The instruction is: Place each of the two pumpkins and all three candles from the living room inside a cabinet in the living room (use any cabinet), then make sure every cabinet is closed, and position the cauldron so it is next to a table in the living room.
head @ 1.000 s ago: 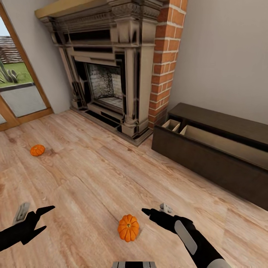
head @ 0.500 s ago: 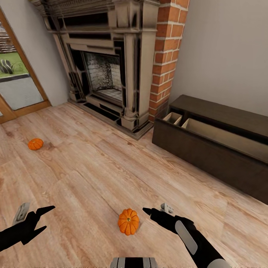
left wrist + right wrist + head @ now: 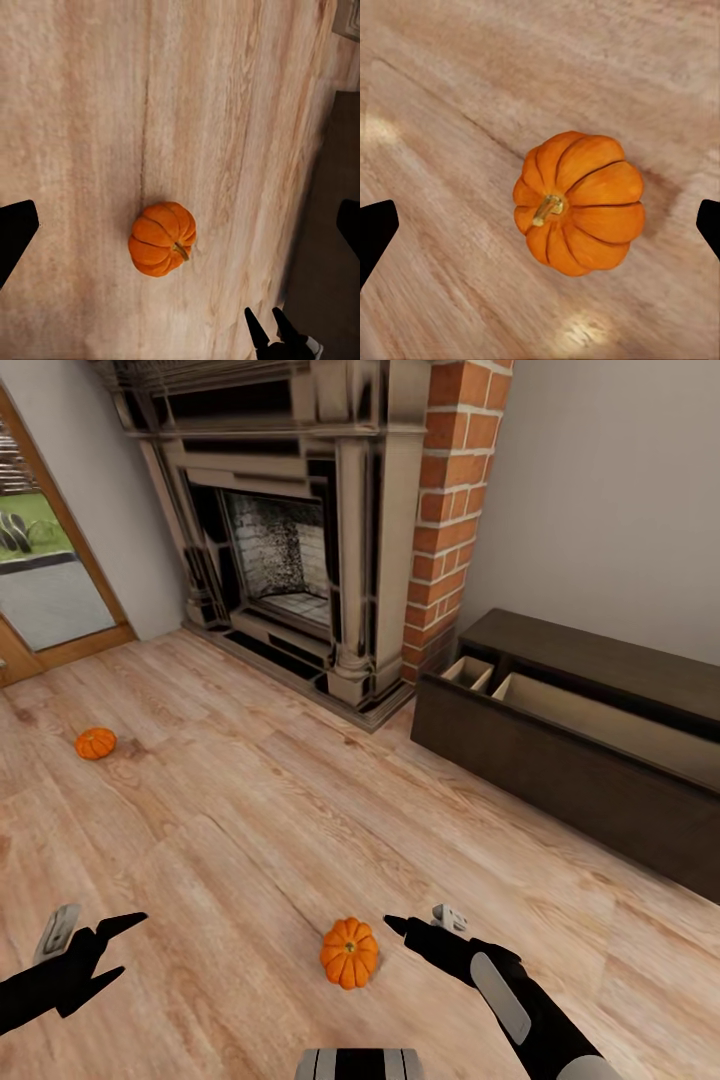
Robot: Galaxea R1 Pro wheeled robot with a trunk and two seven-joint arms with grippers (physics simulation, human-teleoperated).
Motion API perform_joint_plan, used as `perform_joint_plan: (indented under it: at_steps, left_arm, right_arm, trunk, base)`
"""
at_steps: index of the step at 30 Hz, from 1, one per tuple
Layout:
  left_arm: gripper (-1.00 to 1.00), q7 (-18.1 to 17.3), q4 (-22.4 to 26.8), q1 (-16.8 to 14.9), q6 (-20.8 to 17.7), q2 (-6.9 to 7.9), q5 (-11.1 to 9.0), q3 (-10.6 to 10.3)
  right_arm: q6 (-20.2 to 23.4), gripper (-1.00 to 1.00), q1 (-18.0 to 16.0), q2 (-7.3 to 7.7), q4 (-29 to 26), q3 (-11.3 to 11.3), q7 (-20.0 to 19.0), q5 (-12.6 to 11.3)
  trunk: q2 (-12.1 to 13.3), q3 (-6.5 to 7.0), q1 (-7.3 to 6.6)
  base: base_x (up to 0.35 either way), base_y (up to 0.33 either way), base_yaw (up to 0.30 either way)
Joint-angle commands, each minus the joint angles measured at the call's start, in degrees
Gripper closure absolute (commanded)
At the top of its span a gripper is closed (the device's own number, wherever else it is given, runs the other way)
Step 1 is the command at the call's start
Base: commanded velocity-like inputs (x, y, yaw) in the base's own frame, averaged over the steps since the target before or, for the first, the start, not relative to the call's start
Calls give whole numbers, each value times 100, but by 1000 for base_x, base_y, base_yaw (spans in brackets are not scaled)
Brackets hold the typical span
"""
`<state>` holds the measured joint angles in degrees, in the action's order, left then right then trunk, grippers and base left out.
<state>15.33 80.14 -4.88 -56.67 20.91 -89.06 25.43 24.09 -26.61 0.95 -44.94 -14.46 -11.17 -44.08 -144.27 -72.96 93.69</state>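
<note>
- Where the wooden floor (image 3: 250, 830) runs out before the robot in the head view, a bright orange ribbed pumpkin (image 3: 349, 952) sits on the boards low in the frame, between the two arms and just beside the right gripper (image 3: 415, 932).
- Both fingers of the right gripper are spread apart with nothing between them; in the right wrist view their black tips stand at opposite edges of the picture, and the near pumpkin (image 3: 579, 202) lies on the planks between them, its short tan stem showing.
- Set at the lower left of the head view, the left gripper (image 3: 112, 948) also has its two black fingers parted and empty, well apart from the near pumpkin.
- From the left wrist view the same pumpkin (image 3: 162, 238) is seen resting on the floor, with the right gripper's (image 3: 271, 328) pointed tips near it.
- A second pumpkin (image 3: 96, 743) lies on the floor far off at the left, toward the glass door (image 3: 45, 580).
- Against the far wall stands an ornate dark fireplace surround (image 3: 300, 540) beside a red brick column (image 3: 450, 510).
- To the right of the bricks, along the grey wall, is the long, low dark brown cabinet (image 3: 560, 780); it stands open, showing pale wood compartments inside.
</note>
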Motion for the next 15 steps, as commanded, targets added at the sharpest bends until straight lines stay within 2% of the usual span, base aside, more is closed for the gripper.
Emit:
perform_joint_plan:
  at_steps: [1, 9, 12, 15]
  left_arm:
    - [-100, 57, -2, -4, -20, -1, -60, 6]
    - [-100, 58, -7, -4, -20, 0, -59, 6]
    - [-100, 58, -7, -4, -20, 0, -59, 6]
    - [-100, 58, -7, -4, -20, 0, -59, 6]
  right_arm:
    - [17, -100, -2, 7, -6, -8, 5, -22]
    - [19, -100, -2, 11, 13, 44, 31, -22]
    - [46, -100, -2, 9, 43, 132, 51, -16]
    - [79, -100, -2, 5, 314, 265, 160, -13]
  trunk:
    - [-2, -4, 0]
    - [-2, -4, 0]
    - [-2, -4, 0]
    - [-2, -4, 0]
  base:
    - [77, 234, 0]
    - [112, 264, 0]
    - [146, 171, 0]
    - [97, 126, 0]
